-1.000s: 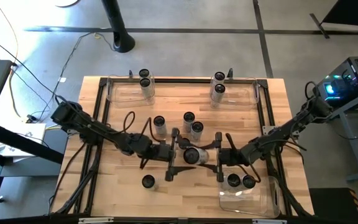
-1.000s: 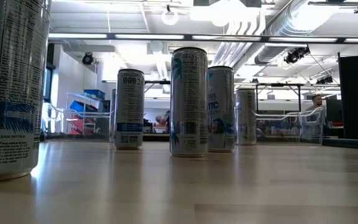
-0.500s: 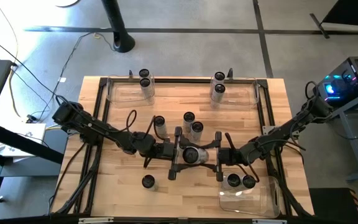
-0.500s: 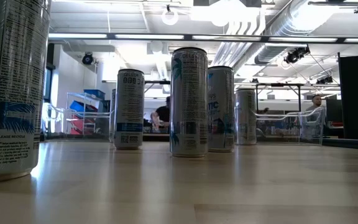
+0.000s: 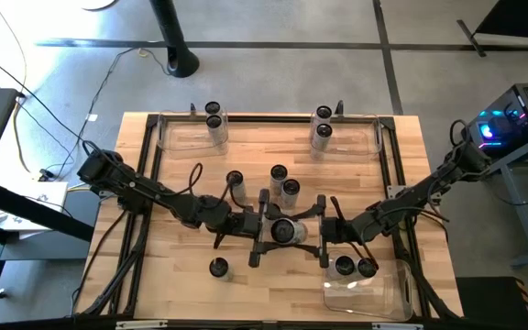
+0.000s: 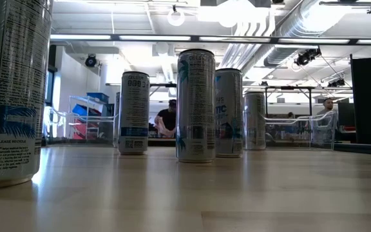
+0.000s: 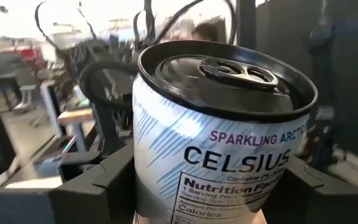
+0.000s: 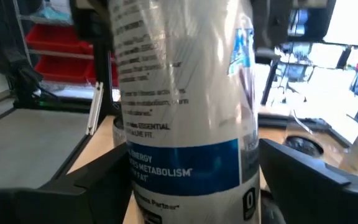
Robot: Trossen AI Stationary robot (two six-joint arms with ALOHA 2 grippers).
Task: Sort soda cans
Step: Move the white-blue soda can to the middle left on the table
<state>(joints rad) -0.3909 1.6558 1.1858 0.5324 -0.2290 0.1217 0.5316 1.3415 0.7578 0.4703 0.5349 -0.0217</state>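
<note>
Mid-handover, we judge: white-and-blue Celsius soda can [image 5: 283,229] at table centre, between both grippers. Left gripper [image 5: 260,228] at its 9 o'clock, jaws clamped on it; right gripper [image 5: 323,232] at 3 o'clock, jaws apart (just flanking). Next: right backs off, left carries.

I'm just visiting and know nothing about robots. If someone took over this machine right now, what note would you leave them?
Left claw: shut on the middle can.
Right claw: at the same can from the other side; whether it grips is unclear.
Done: two cans each in the far left bin, the far right bin and the near right bin.
Left: the middle can, four loose cans standing on the table behind the claws, and a lone can at the front left.
</note>
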